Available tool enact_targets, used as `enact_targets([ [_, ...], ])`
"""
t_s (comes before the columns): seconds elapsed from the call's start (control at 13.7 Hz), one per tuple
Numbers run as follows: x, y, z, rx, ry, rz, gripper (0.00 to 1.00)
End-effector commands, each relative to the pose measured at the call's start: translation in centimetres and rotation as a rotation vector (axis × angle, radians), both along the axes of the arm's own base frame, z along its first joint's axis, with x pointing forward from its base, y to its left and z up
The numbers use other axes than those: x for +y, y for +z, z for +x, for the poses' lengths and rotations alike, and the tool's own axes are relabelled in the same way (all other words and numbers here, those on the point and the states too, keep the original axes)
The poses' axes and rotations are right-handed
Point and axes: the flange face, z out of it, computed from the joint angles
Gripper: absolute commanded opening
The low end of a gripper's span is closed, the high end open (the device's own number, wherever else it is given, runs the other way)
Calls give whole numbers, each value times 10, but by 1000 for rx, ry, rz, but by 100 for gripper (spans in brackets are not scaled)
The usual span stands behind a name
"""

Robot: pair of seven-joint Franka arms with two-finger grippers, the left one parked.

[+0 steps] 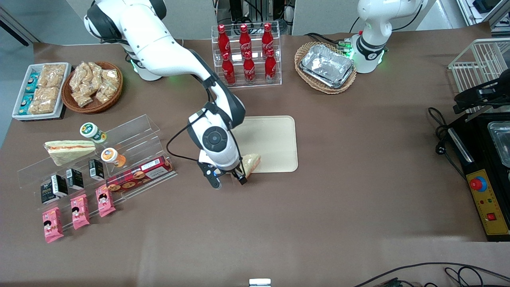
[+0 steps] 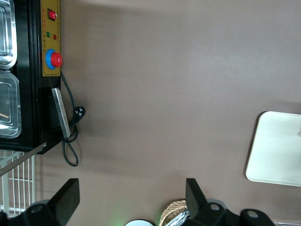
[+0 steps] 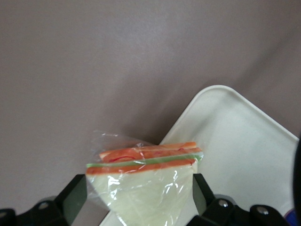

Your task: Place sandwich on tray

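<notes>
The clear-wrapped sandwich (image 1: 252,161) lies across the side of the cream tray (image 1: 275,139) that is nearest the front camera. Its green and orange cut edge (image 3: 146,160) points toward the table, and part of the wrap overhangs the tray rim (image 3: 235,141). My right gripper (image 1: 228,181) hovers over that side. In the right wrist view the gripper (image 3: 138,183) is open, its fingers (image 3: 75,195) spread wide with the sandwich (image 3: 146,193) between them. The tray (image 2: 277,150) also shows in the left wrist view.
An acrylic shelf with a second sandwich (image 1: 67,150), a cookie box (image 1: 139,173) and small packs stands toward the working arm's end. Farther from the camera are a cola bottle rack (image 1: 247,56) and a basket of foil trays (image 1: 326,65). A black machine (image 1: 486,167) stands at the parked arm's end.
</notes>
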Motion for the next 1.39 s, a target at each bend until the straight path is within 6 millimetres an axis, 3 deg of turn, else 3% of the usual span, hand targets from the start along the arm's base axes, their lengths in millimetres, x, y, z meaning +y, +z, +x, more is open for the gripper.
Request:
enact_targets([
  [0.0,4,12,-6,2,34,-5,100],
  [0.22,0,25,-5,5,44,-10,100],
  [0.44,-41,56,14,33,127,-19,100],
  [0.66,-99,98,34,50,238,-13,100],
  [0.73,-129,113,44,49,284,-5,100],
  [1.02,-218,151,73,-10,442,15,100],
  [1.17,-254,170,78,-22,526,19,100],
  [1.32,-307,191,81,-31,595,7,100],
])
